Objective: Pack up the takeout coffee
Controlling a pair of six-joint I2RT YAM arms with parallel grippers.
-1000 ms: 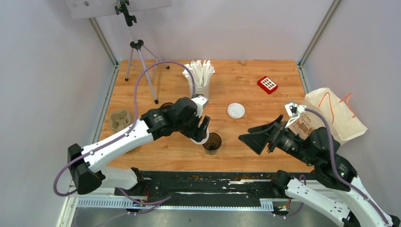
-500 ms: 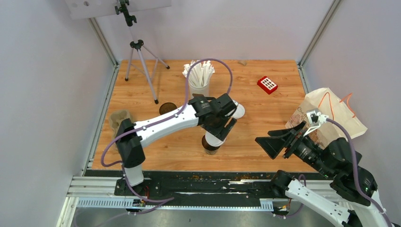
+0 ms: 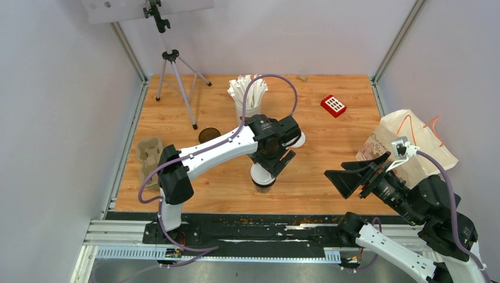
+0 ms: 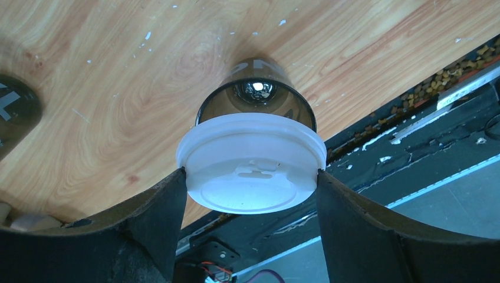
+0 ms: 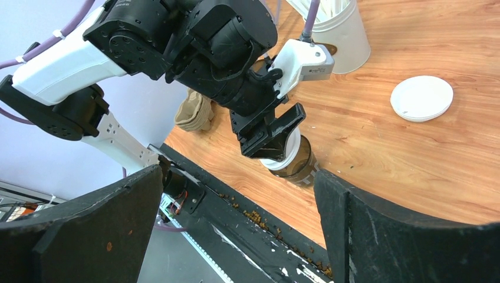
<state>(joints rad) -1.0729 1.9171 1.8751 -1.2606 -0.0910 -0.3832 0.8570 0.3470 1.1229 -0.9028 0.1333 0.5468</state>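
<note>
Found clamped between fingers of left gripper (image 4: 252, 174) — white lid (image 4: 253, 191), at mouth of dark brown cup (image 4: 253, 97), 6 o'clock on table (image 3: 342, 135). Unlidded second cup (image 3: 207, 134) at 9 o'clock. At 4 o'clock, right gripper (image 5: 239, 174) — spread wide, empty.

Left gripper (image 5: 276, 138) held a white lid (image 5: 276, 159) at the brown cup (image 5: 301, 167) rim
The right gripper (image 5: 237, 174) framed the scene with its fingers spread wide. The cup stood near the wooden table's (image 5: 377, 153) front edge; a second white lid (image 5: 421, 98) lay well apart, near a white cup of sticks (image 5: 345, 35).
</note>
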